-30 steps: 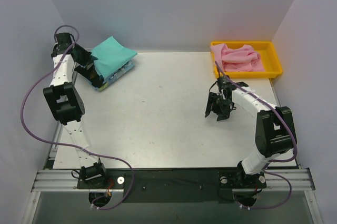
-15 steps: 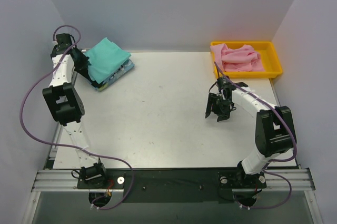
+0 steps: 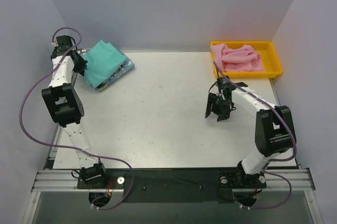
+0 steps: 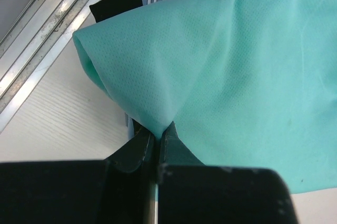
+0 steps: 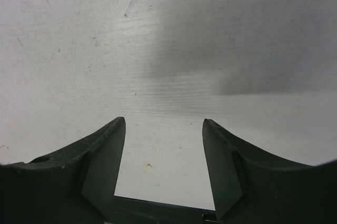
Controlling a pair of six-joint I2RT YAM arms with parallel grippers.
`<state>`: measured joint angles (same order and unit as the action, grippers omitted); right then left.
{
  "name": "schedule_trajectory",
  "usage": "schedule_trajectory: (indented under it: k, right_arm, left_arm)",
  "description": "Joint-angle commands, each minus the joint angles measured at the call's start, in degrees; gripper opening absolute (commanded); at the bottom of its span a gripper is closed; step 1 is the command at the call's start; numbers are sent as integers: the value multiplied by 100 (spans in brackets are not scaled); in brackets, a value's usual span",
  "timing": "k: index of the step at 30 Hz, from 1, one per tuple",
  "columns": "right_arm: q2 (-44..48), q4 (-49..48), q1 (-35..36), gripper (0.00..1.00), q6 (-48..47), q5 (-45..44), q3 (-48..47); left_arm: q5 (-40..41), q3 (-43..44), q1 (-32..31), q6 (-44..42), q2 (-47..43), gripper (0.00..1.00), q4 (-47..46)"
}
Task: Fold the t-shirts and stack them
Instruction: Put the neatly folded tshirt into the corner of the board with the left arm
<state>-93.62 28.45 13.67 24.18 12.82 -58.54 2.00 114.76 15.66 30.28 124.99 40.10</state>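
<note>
The teal-green t-shirt (image 3: 103,60) lies folded at the back left on top of the black streaked t-shirt (image 3: 119,72), whose edge shows under it. My left gripper (image 3: 83,65) is shut on the teal-green t-shirt's left edge; in the left wrist view the cloth (image 4: 226,71) is pinched between the closed jaws (image 4: 157,138), with the black shirt (image 4: 113,7) behind. The pink t-shirt (image 3: 238,57) lies crumpled in the yellow tray (image 3: 274,66) at the back right. My right gripper (image 3: 216,114) is open and empty above bare table (image 5: 163,76).
The table's left edge has a metal rail (image 4: 42,39) close to my left gripper. The walls stand close behind the stack and the tray.
My left gripper has drawn the teal-green t-shirt's edge leftward and toward the front, laying the shirt flatter over the black one. The right arm has not moved.
</note>
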Motion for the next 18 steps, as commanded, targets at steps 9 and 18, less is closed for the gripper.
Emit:
schedule_trajectory:
  k: [9,18]
  right_arm:
    - [19,126,-14,56,-54,19,36]
    - [344,108,-14,56,-107,54,45]
  left_arm:
    - [1239,380,78,-707,-62,74,-142]
    - [154,-366,-194,-2771,-747,18,-1188]
